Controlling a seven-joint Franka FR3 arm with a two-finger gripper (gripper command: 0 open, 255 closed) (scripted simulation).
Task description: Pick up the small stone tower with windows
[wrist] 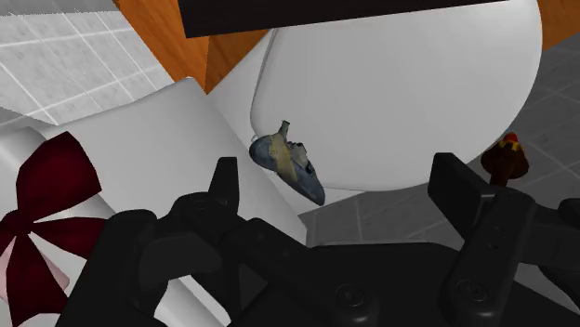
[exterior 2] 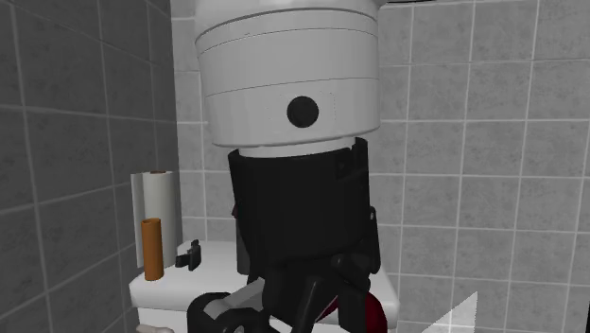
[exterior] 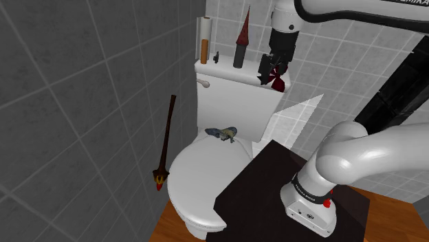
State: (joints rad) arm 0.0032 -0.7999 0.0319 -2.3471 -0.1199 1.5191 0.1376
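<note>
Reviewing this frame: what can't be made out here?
Tower: windows too small in the shoulder view.
Red bow: partly behind the tool in the shoulder view.
Small black item on the tank: too small to identify.
Second exterior view: the arm blocks much of the tank.

A dark red bow [wrist: 51, 186] lies on the toilet tank [exterior: 237, 103], just beside the gripper [wrist: 339, 175]. Beyond its fingers, a blue-grey shoe [wrist: 288, 165] rests on the toilet lid [exterior: 206, 172]. A dark sceptre [exterior: 167, 137] stands farther off.

Glossy white toilet [exterior: 199, 182], matt black gripper [wrist: 336, 176], wooden floor [exterior: 175, 230]
</note>
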